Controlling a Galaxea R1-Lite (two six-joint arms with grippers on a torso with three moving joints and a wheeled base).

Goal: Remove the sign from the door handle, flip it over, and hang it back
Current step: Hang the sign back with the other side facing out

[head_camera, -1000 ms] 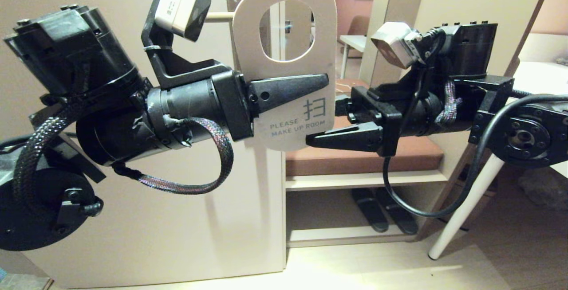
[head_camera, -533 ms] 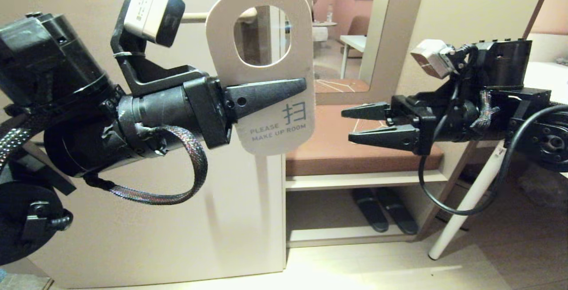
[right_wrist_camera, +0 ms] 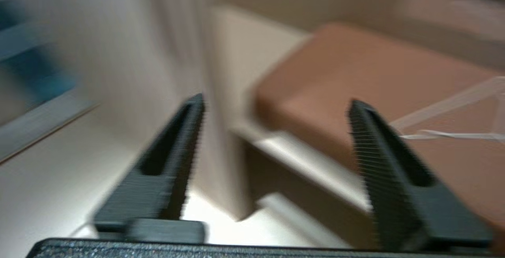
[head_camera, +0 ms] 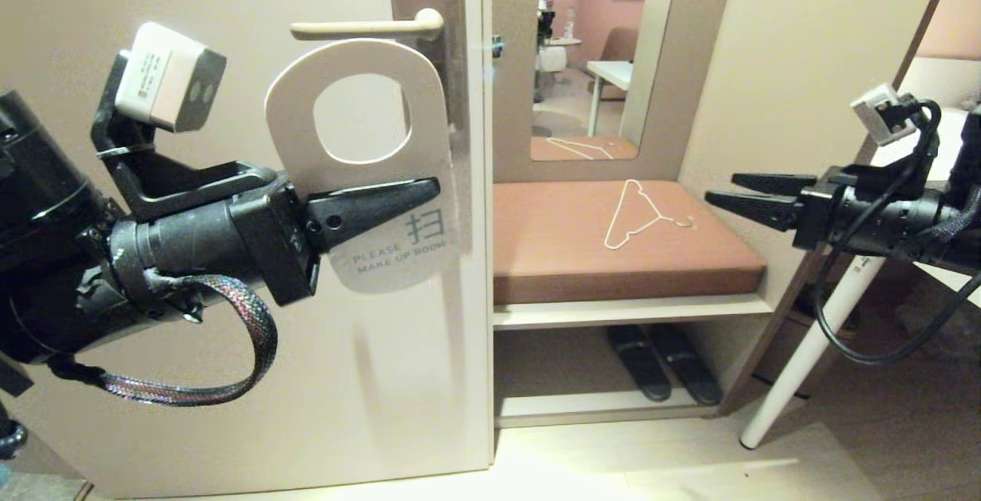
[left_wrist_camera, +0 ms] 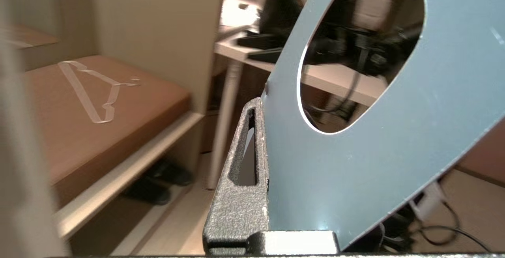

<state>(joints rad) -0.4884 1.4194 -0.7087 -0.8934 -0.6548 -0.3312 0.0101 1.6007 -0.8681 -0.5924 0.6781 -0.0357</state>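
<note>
The sign (head_camera: pixel 425 126) shows its white "PLEASE MAKE UP ROOM" side in the head view, upright in front of the door, its top just below the door handle (head_camera: pixel 360 27) and off it. My left gripper (head_camera: pixel 429 187) reaches in from the left and is shut on the sign's lower half. In the left wrist view the sign's blue side (left_wrist_camera: pixel 355 171) lies flat against one black finger (left_wrist_camera: pixel 244 151); the other finger is hidden behind it. My right gripper (head_camera: pixel 719 187) hovers far right over the bench, open and empty, and its spread jaws (right_wrist_camera: pixel 276 104) frame part of the bench and the pale panel beside it.
A thin white wire hanger (head_camera: pixel 640 214) lies on the brown bench cushion (head_camera: pixel 552 248). Dark slippers (head_camera: pixel 663 363) sit on the shelf beneath. A mirror (head_camera: pixel 586 49) stands behind the bench. A white table leg (head_camera: pixel 812 348) slants down at right.
My left gripper carried the sign left and down, uncovering the handle. My right gripper, its jaws around the sign's lower corner a second ago, drew away to the far right.
</note>
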